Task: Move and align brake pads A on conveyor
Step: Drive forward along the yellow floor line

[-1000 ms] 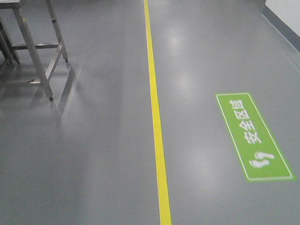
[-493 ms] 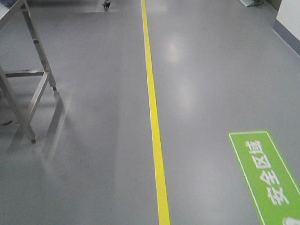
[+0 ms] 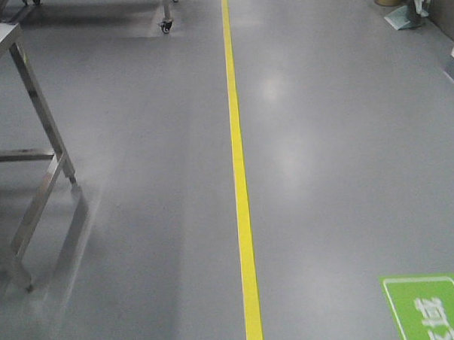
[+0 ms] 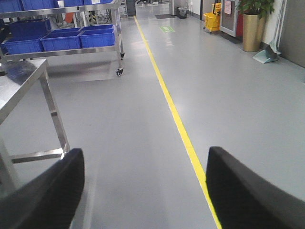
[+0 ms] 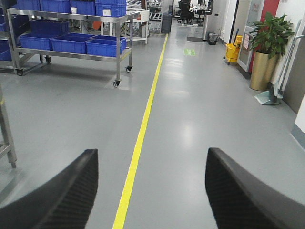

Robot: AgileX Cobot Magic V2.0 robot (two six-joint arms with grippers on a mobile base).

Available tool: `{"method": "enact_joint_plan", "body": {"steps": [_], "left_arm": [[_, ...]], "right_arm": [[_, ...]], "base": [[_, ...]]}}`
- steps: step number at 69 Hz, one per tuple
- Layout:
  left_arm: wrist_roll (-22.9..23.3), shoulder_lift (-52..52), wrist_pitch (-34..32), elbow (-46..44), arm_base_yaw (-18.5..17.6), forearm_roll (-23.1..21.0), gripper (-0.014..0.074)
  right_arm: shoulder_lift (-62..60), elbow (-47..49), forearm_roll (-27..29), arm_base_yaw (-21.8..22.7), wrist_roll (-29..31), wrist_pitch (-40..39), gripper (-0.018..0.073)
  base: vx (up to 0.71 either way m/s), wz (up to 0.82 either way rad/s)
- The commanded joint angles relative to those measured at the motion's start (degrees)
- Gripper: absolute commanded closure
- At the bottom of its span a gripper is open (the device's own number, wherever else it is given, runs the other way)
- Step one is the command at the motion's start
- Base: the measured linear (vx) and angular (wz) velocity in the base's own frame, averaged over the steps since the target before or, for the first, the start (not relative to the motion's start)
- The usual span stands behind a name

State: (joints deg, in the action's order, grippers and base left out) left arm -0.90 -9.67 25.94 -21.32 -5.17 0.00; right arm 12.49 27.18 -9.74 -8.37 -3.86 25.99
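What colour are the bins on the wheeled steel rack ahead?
Blue. The bins show clearest in the right wrist view.

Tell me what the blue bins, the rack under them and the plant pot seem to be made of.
The blue bins: likely plastic, matte colour. The rack: seemingly stainless steel, bright silvery legs. The plant pot: perhaps metal, golden sheen.

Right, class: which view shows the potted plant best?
Right wrist: the plant shows whole, leaves and gold pot. Left wrist cuts off its leaf tops; the front view catches only the pot's base.
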Motion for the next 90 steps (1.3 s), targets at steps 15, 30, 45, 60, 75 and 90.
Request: {"method": "enact_joint_plan", "body": {"steps": [15,30,45,60,75,90], "left_arm": [[0.03,-0.75,-4.21,-1.42,-0.18,-0.58,0.0073],[0.03,-0.75,-4.21,-1.42,-0.18,-0.58,0.0073],[0.03,-0.75,-4.21,-1.42,-0.18,-0.58,0.0073],[0.03,-0.75,-4.16,-1.42,-0.18,-0.58,0.0073],[0.03,-0.75,-4.16,-1.42,-0.18,-0.58,0.0073],[0.03,-0.75,-4.16,-1.42,-0.18,-0.58,0.0073]], "right_arm": [[0.82,1.5,-0.53,0.1,0.42,-4.03,0.0086],[0.82,1.5,-0.48,0.1,0.42,-4.04,0.0086],[0.82,1.5,-0.41,0.1,0.42,-4.04,0.0086],[0.82,1.5,-0.41,0.1,0.42,-4.04,0.0086],[0.82,1.5,-0.41,0.1,0.42,-4.09,0.0086],[0.82,1.5,-0.41,0.1,0.42,-4.09,0.0086]], "base": [[0.76,0.01],[0.74,-0.03],[0.72,-0.09],[0.7,-0.06],[0.67,0.07],[0.6,0.08]]}}
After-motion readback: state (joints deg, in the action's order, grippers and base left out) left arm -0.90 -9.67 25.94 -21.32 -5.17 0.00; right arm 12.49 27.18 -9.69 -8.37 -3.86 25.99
